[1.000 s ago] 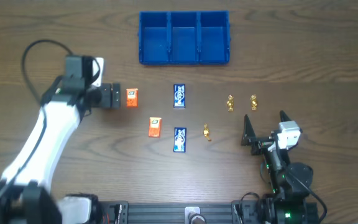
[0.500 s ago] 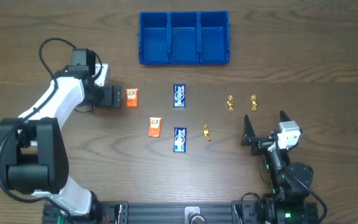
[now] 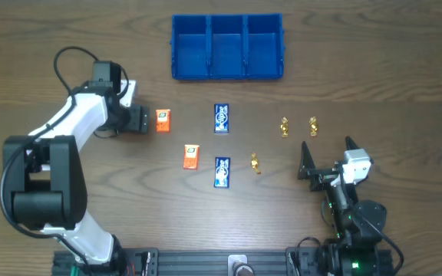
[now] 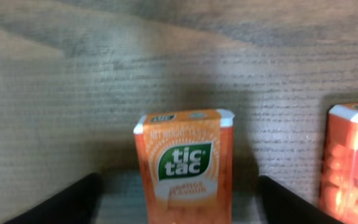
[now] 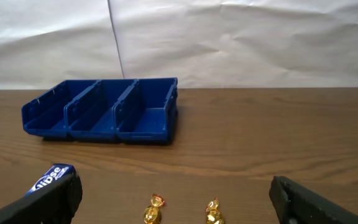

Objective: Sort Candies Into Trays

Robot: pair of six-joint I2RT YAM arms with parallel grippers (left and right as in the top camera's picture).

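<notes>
An orange candy box [image 3: 163, 120] lies left of centre on the table. My left gripper [image 3: 140, 119] is open around it. In the left wrist view the box [image 4: 188, 163] stands between my spread fingers [image 4: 64, 202], not clamped. A second orange box [image 3: 192, 156] [image 4: 353, 163] lies nearby. Two blue packets [image 3: 221, 119] [image 3: 222, 172] lie in the middle, with three gold wrapped candies [image 3: 285, 126] [image 3: 313, 125] [image 3: 255, 162] to their right. The blue three-compartment tray [image 3: 227, 70] [image 5: 145, 132] stands at the back. My right gripper [image 3: 327, 156] [image 5: 176, 184] is open, holding nothing, near the gold candies [image 5: 156, 209].
The table is bare wood around the candies. A cable loops off the left arm [image 3: 75, 55]. A white backdrop [image 5: 229, 37] hangs behind the tray.
The left arm's elbow and links have swung into a folded pose, while its gripper has come down around an orange box. The right arm and the candies have not moved.
</notes>
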